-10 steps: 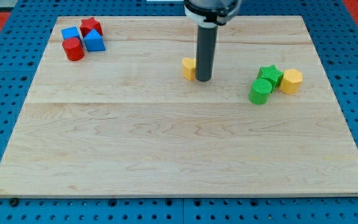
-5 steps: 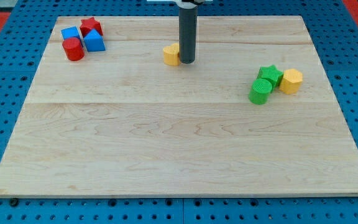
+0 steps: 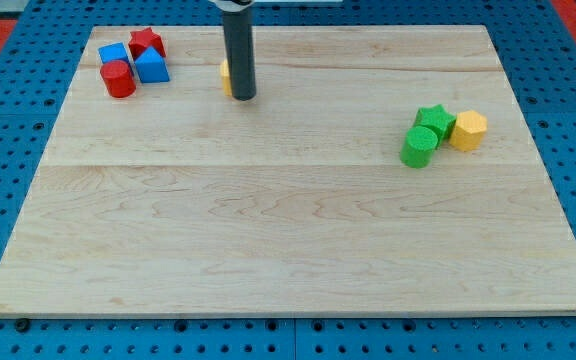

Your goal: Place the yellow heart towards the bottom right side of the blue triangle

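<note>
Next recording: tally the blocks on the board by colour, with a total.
Red: 2, star and cylinder
Blue: 2, cube and triangle
Green: 2, star and cylinder
Yellow: 2, hexagon and heart, mostly hidden behind my tip
Total: 8

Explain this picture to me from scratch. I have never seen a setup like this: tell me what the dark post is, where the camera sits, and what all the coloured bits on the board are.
One camera looks down at a wooden board; its mounting is not on record. The dark post is a robot arm's rod. It holds nothing and only pushes blocks with my tip. Just to the tip's left, mostly hidden behind the rod, is the yellow heart. At the view's top left sit a blue triangle, a blue cube, a red star and a red cylinder. At the view's right are a green star, a green cylinder and a yellow hexagon.
</note>
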